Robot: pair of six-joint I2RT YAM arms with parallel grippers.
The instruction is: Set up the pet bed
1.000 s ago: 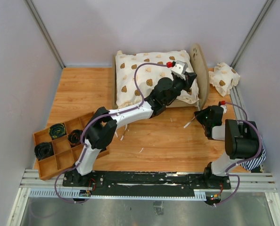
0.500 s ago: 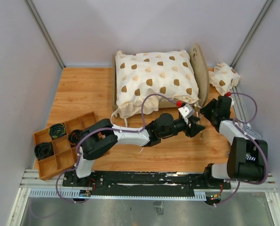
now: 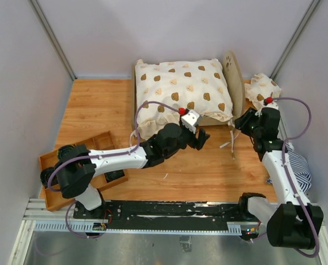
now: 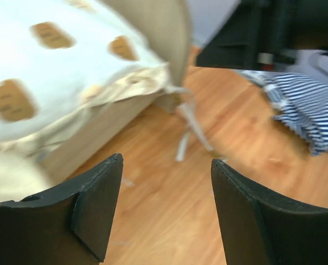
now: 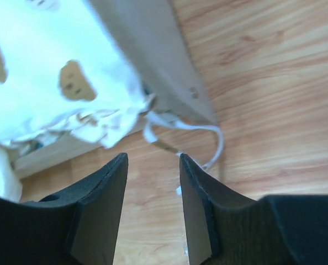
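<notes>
Overhead, the pet bed [image 3: 139, 105] stands at the far edge of the wooden table [image 3: 98, 105], draped in a cream bear-print cover [image 3: 180, 91]. The left claw [image 3: 201, 138] hovers beside its near side, jaws wide and empty; the right claw [image 3: 241, 122] hovers near the headboard [image 3: 232, 80], jaws also apart, holding nothing

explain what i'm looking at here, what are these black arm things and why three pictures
These are two robot arms bolted at the table's near edge. The big picture looks down from above; the other two come from cameras on each wrist, showing that arm's own black fingers. The left gripper and right gripper both stand open, holding nothing. On the wooden table stands a small plywood pet bed under a cream bear-print cover. A small pillow lies beside it, a striped mattress at the right edge, a compartment tray at the left.
</notes>
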